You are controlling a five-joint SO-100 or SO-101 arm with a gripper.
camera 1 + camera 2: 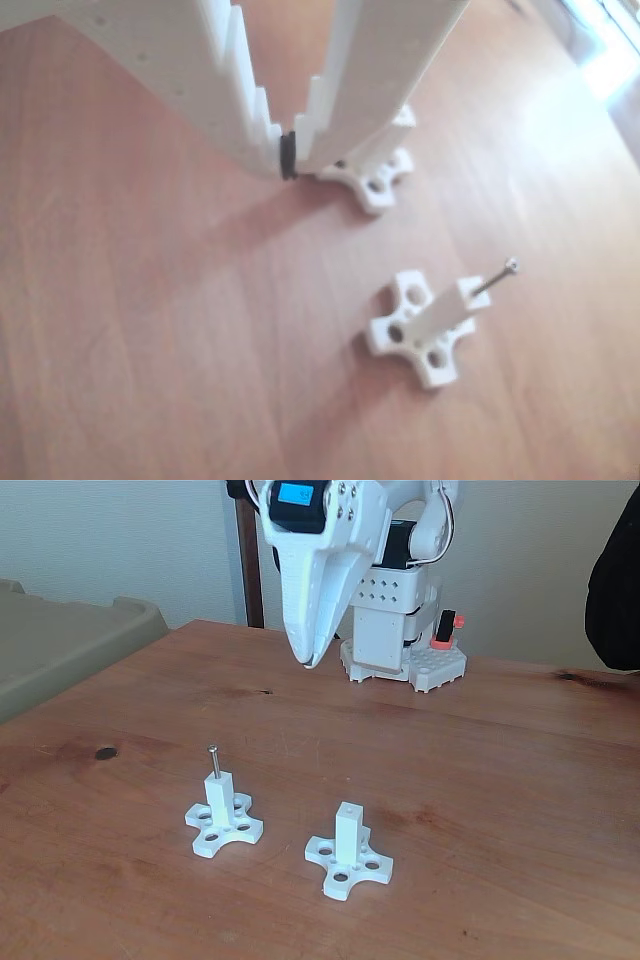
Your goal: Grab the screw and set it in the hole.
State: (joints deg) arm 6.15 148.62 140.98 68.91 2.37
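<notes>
The thin grey screw (pixel 213 760) stands upright in the hole of the white post on the left fixture (pixel 224 820) in the fixed view, its head well above the post top. In the other view the same screw (pixel 497 277) sticks out of the post of the near fixture (pixel 425 330). The second fixture (pixel 347 858) stands to its right with its post hole (pixel 348 807) empty; in the other view this fixture (pixel 382 180) is partly hidden behind my fingers. My gripper (pixel 312 661) hangs above the table's far middle, shut and empty, with its tips (pixel 288 158) together.
The arm's white base (pixel 400 650) sits at the table's far edge. A grey-green bin (pixel 70 640) stands beyond the table's left side. A dark shape (pixel 615 580) shows at the right edge. A dark knot (pixel 105 752) marks the wood.
</notes>
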